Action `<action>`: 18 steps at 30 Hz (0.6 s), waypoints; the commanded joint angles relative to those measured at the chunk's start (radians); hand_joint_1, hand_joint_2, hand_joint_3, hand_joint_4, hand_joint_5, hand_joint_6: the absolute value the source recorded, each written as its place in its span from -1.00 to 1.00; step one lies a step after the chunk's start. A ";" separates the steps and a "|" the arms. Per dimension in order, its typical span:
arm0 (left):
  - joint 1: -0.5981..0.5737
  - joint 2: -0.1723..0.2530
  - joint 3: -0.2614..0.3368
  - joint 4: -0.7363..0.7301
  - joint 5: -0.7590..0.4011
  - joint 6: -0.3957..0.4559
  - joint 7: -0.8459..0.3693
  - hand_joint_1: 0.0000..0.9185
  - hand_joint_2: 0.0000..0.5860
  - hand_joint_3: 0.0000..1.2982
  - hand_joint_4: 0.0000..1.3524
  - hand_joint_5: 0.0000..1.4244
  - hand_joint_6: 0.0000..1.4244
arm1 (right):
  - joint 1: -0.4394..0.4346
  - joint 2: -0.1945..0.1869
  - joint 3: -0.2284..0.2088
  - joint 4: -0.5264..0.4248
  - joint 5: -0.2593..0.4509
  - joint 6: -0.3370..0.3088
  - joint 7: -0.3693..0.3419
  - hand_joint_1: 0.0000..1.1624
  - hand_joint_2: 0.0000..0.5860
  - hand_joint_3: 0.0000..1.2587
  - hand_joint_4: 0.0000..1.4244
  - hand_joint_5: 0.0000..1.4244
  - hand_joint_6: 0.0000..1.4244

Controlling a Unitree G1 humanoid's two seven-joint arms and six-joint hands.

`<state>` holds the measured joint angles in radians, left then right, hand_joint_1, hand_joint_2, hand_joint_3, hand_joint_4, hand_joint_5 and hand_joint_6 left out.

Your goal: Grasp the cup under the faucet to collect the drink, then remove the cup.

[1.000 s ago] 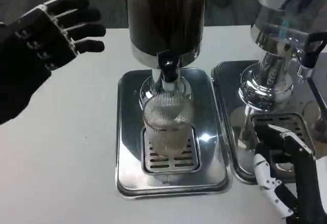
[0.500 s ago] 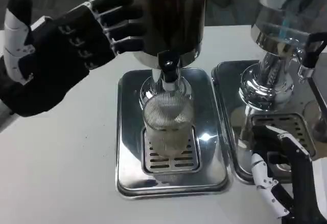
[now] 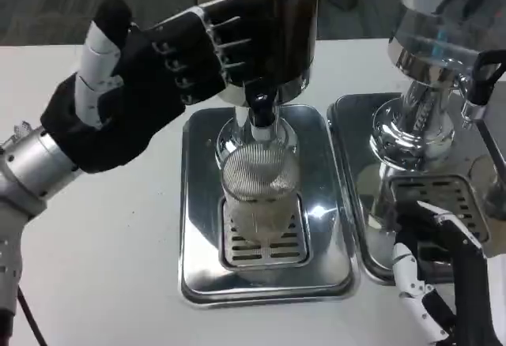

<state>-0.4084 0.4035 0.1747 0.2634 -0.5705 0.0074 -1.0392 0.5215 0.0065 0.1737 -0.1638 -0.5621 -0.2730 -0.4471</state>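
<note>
A ribbed clear cup (image 3: pixel 260 192) is standing upright at the centre of the frame, on the slotted grate of a shiny metal drip tray (image 3: pixel 198 227) that is resting on the white tabletop (image 3: pixel 95 267). Directly above the cup, the black faucet (image 3: pixel 259 103) is hanging from the base of a dark drink dispenser (image 3: pixel 261 22) that is filling the top centre of the frame.

The left hand (image 3: pixel 150 85) is hovering in the upper left, above the tabletop and the tray's left rim, with its fingers (image 3: pixel 229 42) spread apart and reaching against the dispenser's body beside the faucet; it is holding nothing and is staying apart from the cup.

The right hand (image 3: pixel 443 283) is sitting in the lower right corner, near the front edge of a second drip tray (image 3: pixel 348 125) that is carrying a second, chrome dispenser (image 3: pixel 443 54). Its fingers are loosely apart and gripping nothing.
</note>
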 commanded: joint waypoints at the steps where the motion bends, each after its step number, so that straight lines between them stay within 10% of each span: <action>1: -0.025 -0.023 -0.026 0.037 0.056 -0.054 -0.005 -1.00 -0.67 -0.65 -0.80 -0.76 -0.71 | 0.010 0.005 0.000 0.007 0.008 -0.012 -0.019 -0.25 0.68 -0.35 -0.43 -0.44 -0.35; 18: -0.056 -0.051 -0.073 0.219 0.182 -0.285 -0.025 -1.00 -0.67 -0.66 -0.81 -0.77 -0.72 | 0.019 0.010 0.000 0.004 0.012 -0.013 -0.025 -0.21 0.70 -0.35 -0.43 -0.44 -0.35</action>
<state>-0.4435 0.3551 0.1081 0.4581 -0.4066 -0.2452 -1.0510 0.5392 0.0133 0.1742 -0.1636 -0.5591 -0.2731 -0.4606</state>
